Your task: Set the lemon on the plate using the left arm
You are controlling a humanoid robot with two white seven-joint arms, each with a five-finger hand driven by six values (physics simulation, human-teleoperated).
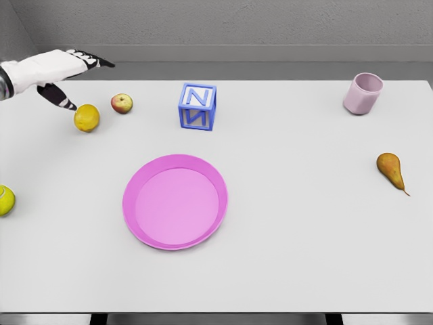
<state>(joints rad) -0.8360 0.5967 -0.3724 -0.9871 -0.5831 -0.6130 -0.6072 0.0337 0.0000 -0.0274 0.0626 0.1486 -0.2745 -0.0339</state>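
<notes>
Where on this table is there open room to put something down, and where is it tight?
Bare stretches: the wide patch between the plate, the cup and the pear, and the whole front strip below the plate. Crowded: the far left corner, where the left hand hovers by the lemon, apple and block.

an apple (122, 103) crowds the lemon (86, 118); bare table (304, 203) lies between lemon and plate (174, 201).

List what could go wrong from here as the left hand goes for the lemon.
1. The apple sits close beside the lemon; the open left hand could nudge it or take the wrong fruit.
2. The lemon is round and may roll off towards the table's left edge if poked.
3. Carried to the plate, it could slip from a loose grasp.
</notes>
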